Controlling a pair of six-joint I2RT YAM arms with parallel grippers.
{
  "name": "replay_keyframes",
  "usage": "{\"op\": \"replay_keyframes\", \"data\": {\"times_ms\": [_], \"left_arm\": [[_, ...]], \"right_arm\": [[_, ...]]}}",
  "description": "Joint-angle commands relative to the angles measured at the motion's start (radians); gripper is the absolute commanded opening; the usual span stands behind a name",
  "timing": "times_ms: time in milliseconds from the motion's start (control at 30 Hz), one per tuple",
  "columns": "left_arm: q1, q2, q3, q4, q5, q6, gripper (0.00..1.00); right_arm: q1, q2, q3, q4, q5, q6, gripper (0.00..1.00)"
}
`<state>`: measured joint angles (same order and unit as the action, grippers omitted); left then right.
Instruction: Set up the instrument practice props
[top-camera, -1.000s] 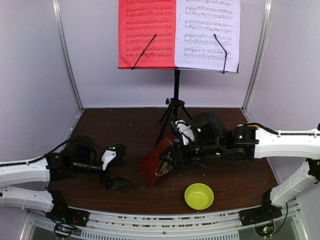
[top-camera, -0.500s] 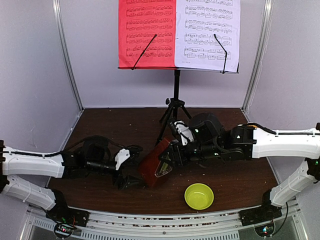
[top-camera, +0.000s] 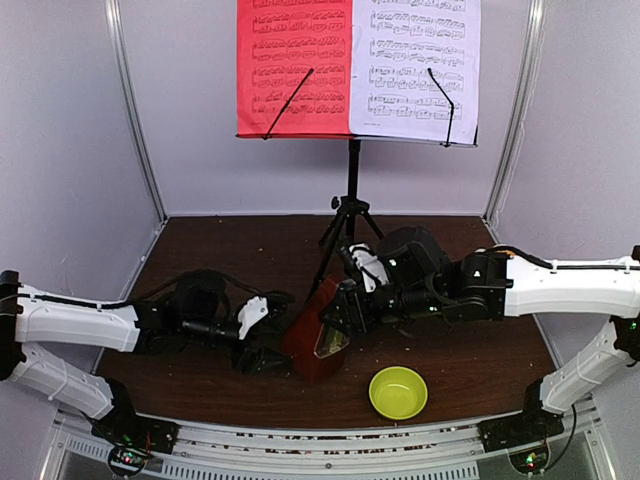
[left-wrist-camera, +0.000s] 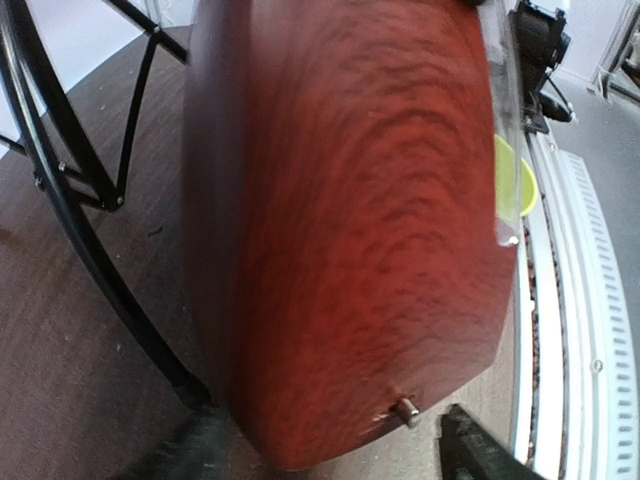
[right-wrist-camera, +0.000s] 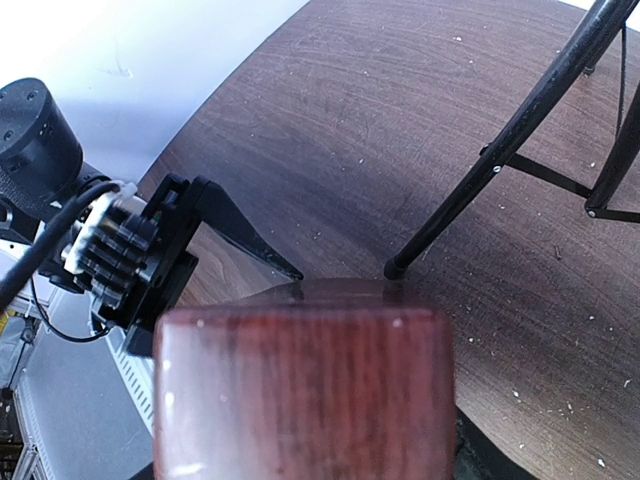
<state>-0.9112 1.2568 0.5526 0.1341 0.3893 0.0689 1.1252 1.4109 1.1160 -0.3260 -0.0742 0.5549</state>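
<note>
Reading the two sheets first: the red music sheet (top-camera: 295, 60) and the white music sheet (top-camera: 415, 60) both carry printed staves of notes, but any title or words are too small for us to read. They sit side by side on the desk of the music stand (top-camera: 352, 190), red on the left, white on the right, each crossed by a thin black retaining arm. The stand is upright on tripod legs at the back middle of the dark wood surface (top-camera: 250, 250).

We note the metronome (top-camera: 318, 345) near the front middle, just beside the stand's front leg, its clear cover (top-camera: 329, 342) facing the near right. It is tilted, its top leaning right towards the right gripper; we cannot tell whether its base sits flat. A small metal peg (left-wrist-camera: 405, 410) sticks out low on its wood-grain side.

The right arm reaches in low from the right, forearm nearly level. The right gripper (top-camera: 338, 312) is at the metronome's top, jaws clamped on it, with the wooden body in the lower middle of the wrist view.

The left arm stretches in low from the left. The left gripper (top-camera: 275, 352) is at the metronome's lower end, jaws parted and straddling it; on the peg side we see a gap between fingertip and wood.

A yellow-green bowl (top-camera: 398, 392) sits near the front edge, right of the metronome and apart from it.
</note>
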Motion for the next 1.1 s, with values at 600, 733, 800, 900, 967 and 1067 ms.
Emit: {"op": "replay_keyframes", "data": {"times_ms": [600, 733, 800, 900, 967, 1067], "left_arm": [[-0.006, 0.075, 0.049, 0.07, -0.094, -0.004, 0.59], [-0.006, 0.067, 0.036, 0.093, -0.088, -0.004, 0.45], [-0.007, 0.066, 0.036, 0.095, -0.089, -0.001, 0.42], [-0.006, 0.067, 0.04, 0.089, -0.095, -0.006, 0.5], [-0.006, 0.053, 0.024, 0.104, -0.113, -0.023, 0.67], [0.002, 0.012, -0.013, 0.135, -0.162, -0.07, 0.77]], "right_arm": [[0.003, -0.043, 0.025, 0.102, 0.064, 0.096, 0.04], [0.011, -0.035, 0.024, 0.095, 0.077, 0.103, 0.03], [0.015, -0.027, 0.033, 0.084, 0.083, 0.103, 0.03], [0.024, -0.014, 0.051, 0.058, 0.105, 0.104, 0.03], [0.031, -0.004, 0.069, 0.014, 0.152, 0.115, 0.02], [0.045, 0.007, 0.087, -0.054, 0.244, 0.153, 0.02]]}}
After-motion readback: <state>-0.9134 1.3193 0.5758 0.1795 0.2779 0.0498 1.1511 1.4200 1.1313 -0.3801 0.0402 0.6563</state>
